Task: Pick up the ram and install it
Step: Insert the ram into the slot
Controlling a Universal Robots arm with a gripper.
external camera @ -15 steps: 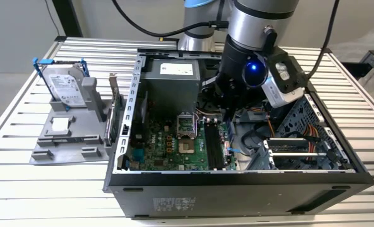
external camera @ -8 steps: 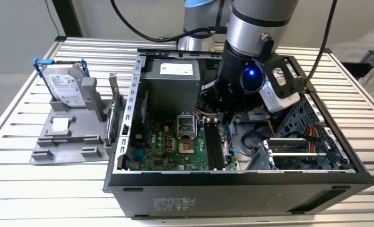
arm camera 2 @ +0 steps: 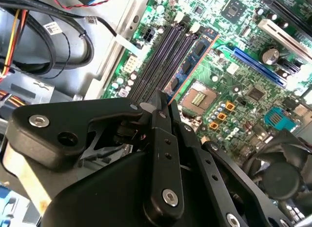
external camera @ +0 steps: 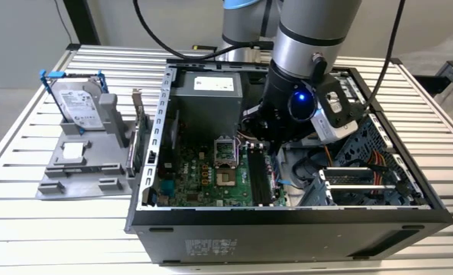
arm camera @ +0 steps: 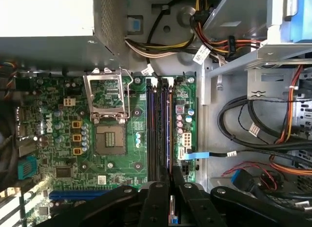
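I have the hand [arm camera 2: 163, 107] low inside the open computer case [external camera: 287, 223], which stands near the middle of the worktop [external camera: 27, 217]. Its fingers [arm camera 2: 158, 139] are narrow and closed on the ram [arm camera 2: 192, 61], a slim stick held on its edge; in the first wrist view I see its end between the fingers [arm camera: 171, 212]. The long axis of the ram runs along the memory slots [arm camera: 158, 129] on the motherboard [arm camera: 63, 154], beside the processor socket [arm camera: 109, 139]. I judge it is still held above the slots, not yet seated.
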